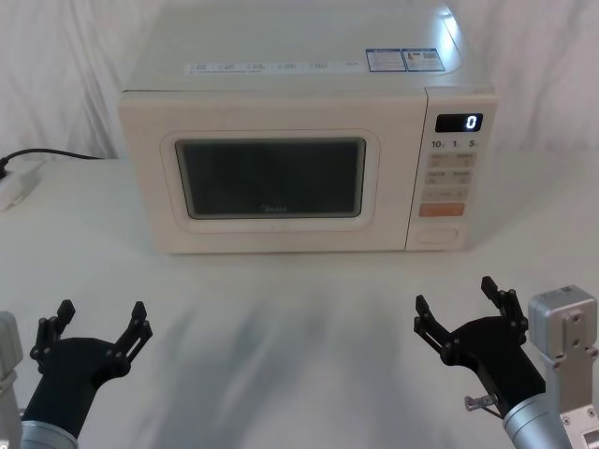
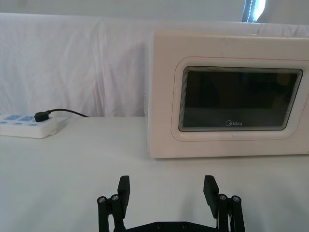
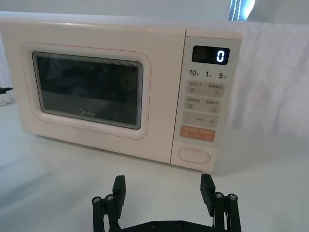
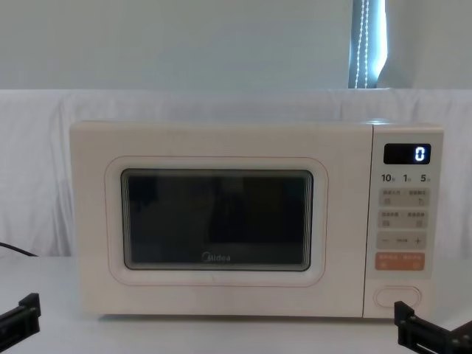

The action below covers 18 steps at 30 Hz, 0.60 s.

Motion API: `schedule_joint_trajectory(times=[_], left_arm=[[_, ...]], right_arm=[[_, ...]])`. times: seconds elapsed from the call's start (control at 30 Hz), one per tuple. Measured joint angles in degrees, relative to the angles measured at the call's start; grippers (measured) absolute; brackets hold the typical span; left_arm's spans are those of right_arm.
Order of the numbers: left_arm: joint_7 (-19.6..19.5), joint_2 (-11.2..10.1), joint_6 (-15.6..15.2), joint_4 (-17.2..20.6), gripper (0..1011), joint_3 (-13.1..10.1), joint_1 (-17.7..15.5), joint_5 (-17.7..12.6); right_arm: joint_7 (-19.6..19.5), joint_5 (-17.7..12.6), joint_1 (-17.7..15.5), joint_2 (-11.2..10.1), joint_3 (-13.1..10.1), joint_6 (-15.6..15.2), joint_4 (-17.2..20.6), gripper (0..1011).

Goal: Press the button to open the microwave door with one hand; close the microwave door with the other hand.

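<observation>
Microwave door (image 1: 271,178) shut, nothing started. Button (image 1: 440,236) at bottom of control panel (image 1: 451,178), long axis horizontal. My right gripper (image 1: 459,313), fingers spread, empty, sits almost straight before it: nearer arm, I judge. Left gripper (image 1: 100,323) also spread, empty, before door's left edge.

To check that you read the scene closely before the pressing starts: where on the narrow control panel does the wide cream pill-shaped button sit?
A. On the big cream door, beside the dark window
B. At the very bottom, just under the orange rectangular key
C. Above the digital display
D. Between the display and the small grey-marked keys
B: the wide cream pill-shaped button is the lowest key on the narrow control panel, directly beneath the orange rectangular key.
</observation>
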<state>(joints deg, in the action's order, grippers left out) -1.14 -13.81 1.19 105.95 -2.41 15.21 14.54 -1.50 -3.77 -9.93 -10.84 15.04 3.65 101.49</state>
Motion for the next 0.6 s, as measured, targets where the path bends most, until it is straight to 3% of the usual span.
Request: schedule_joint_trajectory(times=[0.6], left_arm=[[0.0,0.0,0.0,0.0,1001,0.0,0.0,0.0]], right_arm=[[0.0,0.0,0.0,0.0,0.0,0.0,0.0,978]])
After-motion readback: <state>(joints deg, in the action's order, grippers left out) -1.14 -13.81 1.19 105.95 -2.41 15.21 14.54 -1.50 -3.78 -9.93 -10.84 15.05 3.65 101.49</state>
